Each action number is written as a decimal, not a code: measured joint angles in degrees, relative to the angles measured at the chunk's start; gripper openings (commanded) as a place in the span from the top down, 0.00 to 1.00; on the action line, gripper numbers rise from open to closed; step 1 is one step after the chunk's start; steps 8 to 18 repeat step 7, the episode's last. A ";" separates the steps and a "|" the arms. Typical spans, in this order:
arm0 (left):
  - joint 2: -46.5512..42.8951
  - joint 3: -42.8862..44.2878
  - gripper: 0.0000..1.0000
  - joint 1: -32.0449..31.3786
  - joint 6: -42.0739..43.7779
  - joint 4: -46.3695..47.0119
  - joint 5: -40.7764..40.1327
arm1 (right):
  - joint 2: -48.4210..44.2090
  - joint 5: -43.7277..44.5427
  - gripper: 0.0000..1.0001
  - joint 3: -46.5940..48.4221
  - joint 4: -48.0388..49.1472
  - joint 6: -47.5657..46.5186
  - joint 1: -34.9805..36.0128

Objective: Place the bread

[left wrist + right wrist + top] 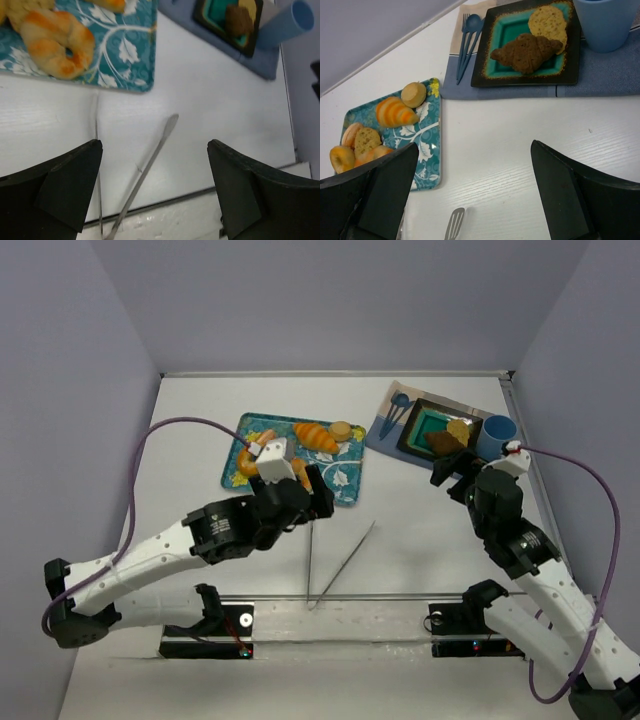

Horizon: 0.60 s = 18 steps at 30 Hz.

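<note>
Several breads lie on the teal leaf-pattern tray (pixel 345 488): an orange croissant (pixel 316 436), a round bun (pixel 342 429) and a ring-shaped bread (pixel 57 42). A brown croissant (pixel 526 50) and a round cookie (pixel 547 21) lie on the black-rimmed teal plate (pixel 415 423). My left gripper (pixel 305 502) is open and empty at the tray's near edge, above the table (pixel 155 147). My right gripper (pixel 452 478) is open and empty, just in front of the plate (pixel 475 147). Metal tongs (pixel 335 560) lie on the table between the arms.
A blue cup (pixel 497 433) stands right of the plate on a blue placemat (pixel 385 430). A blue fork and spoon (pixel 468 35) lie on the mat left of the plate. The tongs also show in the left wrist view (pixel 150 160). Walls enclose the table.
</note>
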 measured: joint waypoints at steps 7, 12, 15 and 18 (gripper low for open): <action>-1.18 -2.45 0.01 21.51 5.29 7.34 2.14 | 2.93 1.03 0.00 0.02 -0.39 -0.26 0.00; -1.18 -2.45 0.01 21.51 5.29 7.34 2.14 | 2.93 1.03 0.00 0.02 -0.39 -0.26 0.00; -1.18 -2.45 0.01 21.51 5.29 7.34 2.14 | 2.93 1.03 0.00 0.02 -0.39 -0.26 0.00; -1.18 -2.45 0.01 21.51 5.29 7.34 2.14 | 2.93 1.03 0.00 0.02 -0.39 -0.26 0.00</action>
